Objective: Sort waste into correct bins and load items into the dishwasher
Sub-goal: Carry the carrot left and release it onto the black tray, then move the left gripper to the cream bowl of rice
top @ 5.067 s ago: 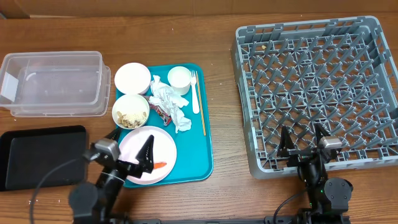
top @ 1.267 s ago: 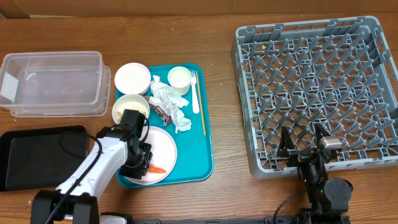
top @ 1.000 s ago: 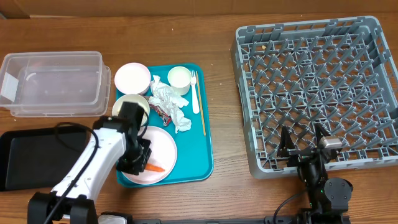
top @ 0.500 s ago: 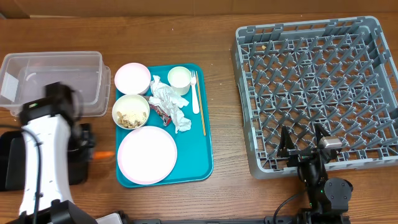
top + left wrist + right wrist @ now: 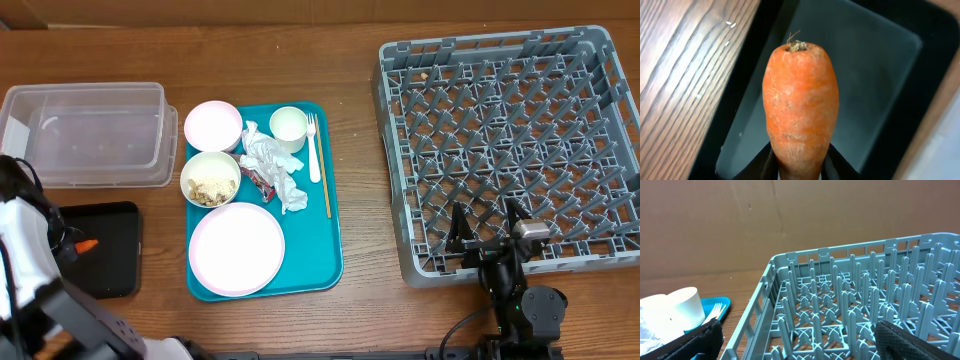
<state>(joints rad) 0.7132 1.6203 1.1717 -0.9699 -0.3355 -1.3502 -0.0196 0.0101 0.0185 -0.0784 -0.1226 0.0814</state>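
Note:
My left gripper (image 5: pixel 800 167) is shut on the orange carrot piece (image 5: pixel 800 110), which hangs over the black tray (image 5: pixel 875 75). From overhead the carrot (image 5: pixel 88 245) sits above the tray's (image 5: pixel 110 270) middle, at the table's far left. The clear tub (image 5: pixel 90 135) lies behind it. On the teal tray (image 5: pixel 325 260) are the bare plate (image 5: pixel 237 249), a bowl of scraps (image 5: pixel 210 180), an empty bowl (image 5: pixel 213 125), the cup (image 5: pixel 288 125), fork (image 5: pixel 313 148), stick (image 5: pixel 325 185), napkins (image 5: pixel 272 165) and red wrapper (image 5: pixel 262 182). My right gripper (image 5: pixel 490 232) stands open at the front edge of the grey dish rack (image 5: pixel 510 140).
The rack's upright pegs (image 5: pixel 855 305) fill the right wrist view, with the cup (image 5: pixel 685 307) at its left. Bare wood lies between the teal tray and the rack. My left arm's white body (image 5: pixel 25 260) covers the black tray's left end.
My left gripper lifted the carrot off the plate and carried it left, over the black tray. The plate is now bare. The right arm has not moved.

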